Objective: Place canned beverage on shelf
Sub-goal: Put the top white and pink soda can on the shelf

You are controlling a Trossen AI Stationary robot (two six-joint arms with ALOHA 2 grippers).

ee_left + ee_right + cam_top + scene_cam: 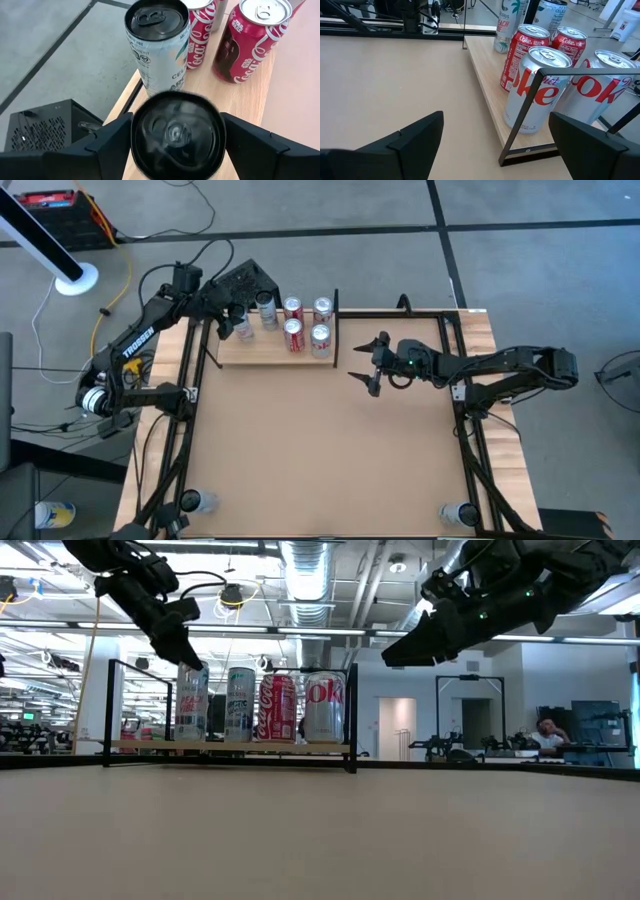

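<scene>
Can (175, 135) with the dark lid sits clenched between the two fingers of the left pincer (237, 321), standing upright with its long axis straight up and down, ahead of the slanting wrist. It hangs over the near-left end of the shelf (262, 352), the pale wood board at the far left of the desk (320, 450). From the low view its base looks level with the others or very nearly so, though I can't tell whether it is actually touching the board. Just beyond it stands a tall white can (157, 47), close enough that the gap looks thin, and two red cans (247, 42) farther along, with silver ones (537, 90) at the black upright end. So the move turns on straight down and let go, no sideways drift toward the white can, I'd judge. The right pincer (368, 364) waits with its fingers spread, above bare desk just off the shelf's right end, well apart from the held can
</scene>
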